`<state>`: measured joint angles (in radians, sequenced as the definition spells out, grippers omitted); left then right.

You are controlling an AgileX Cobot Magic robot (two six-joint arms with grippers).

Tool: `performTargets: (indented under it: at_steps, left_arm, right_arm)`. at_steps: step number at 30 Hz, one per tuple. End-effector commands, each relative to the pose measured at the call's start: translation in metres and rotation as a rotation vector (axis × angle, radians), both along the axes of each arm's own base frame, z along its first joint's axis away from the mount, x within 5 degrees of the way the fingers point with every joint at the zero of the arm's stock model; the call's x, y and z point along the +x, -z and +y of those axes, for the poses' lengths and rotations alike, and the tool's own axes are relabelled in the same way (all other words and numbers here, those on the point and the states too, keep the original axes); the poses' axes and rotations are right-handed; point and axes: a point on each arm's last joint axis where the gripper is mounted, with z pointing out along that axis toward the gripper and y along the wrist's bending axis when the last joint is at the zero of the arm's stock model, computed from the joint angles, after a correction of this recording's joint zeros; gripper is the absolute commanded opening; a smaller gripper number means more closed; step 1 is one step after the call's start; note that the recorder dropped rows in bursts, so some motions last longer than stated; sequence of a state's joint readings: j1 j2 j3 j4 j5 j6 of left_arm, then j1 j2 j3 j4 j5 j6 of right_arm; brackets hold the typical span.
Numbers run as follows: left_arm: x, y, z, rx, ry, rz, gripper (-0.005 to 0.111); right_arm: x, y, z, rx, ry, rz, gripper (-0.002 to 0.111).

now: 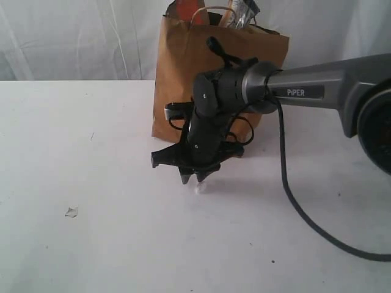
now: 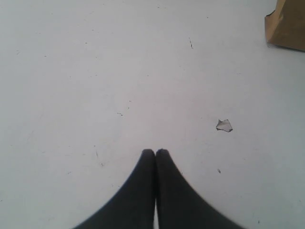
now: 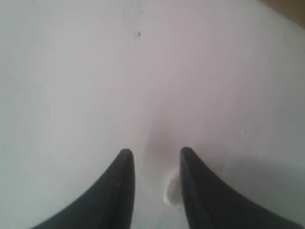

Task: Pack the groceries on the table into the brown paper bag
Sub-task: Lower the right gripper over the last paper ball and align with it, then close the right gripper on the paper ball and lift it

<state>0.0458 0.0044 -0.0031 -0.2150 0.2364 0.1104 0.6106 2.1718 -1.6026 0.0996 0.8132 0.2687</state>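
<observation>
Kraft-brown paper bag (image 1: 183, 73): upright at the far middle of the white table (image 1: 91, 152), with groceries (image 1: 241, 12) poking above its rim. Right gripper (image 1: 194, 177): pointing down at the tabletop just in front of the bag, fingers slightly spread over a small white crumb (image 3: 170, 188) beside one fingertip. Left gripper (image 2: 155, 152): fingers pressed together over bare table, with a small pale scrap (image 2: 224, 125) nearby.
</observation>
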Motion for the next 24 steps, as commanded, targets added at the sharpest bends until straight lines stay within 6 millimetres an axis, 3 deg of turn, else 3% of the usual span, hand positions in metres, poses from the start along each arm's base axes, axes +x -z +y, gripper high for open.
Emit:
performTargets:
  at_steps: [1, 12, 17, 24]
  left_arm:
    - [0.000, 0.000, 0.000, -0.009, -0.003, -0.006, 0.000]
    - [0.000, 0.000, 0.000, -0.009, -0.003, -0.006, 0.000]
    - [0.000, 0.000, 0.000, -0.009, -0.003, -0.006, 0.000]
    - [0.000, 0.000, 0.000, -0.009, -0.003, -0.006, 0.000]
  right_arm:
    - [-0.004, 0.003, -0.010, -0.117, -0.045, 0.045, 0.031]
    - [-0.005, 0.003, -0.012, -0.144, -0.068, 0.059, 0.031]
    - [-0.013, -0.005, -0.015, -0.180, -0.234, 0.096, 0.031]
    - [-0.015, 0.003, -0.019, -0.235, -0.280, 0.135, 0.031]
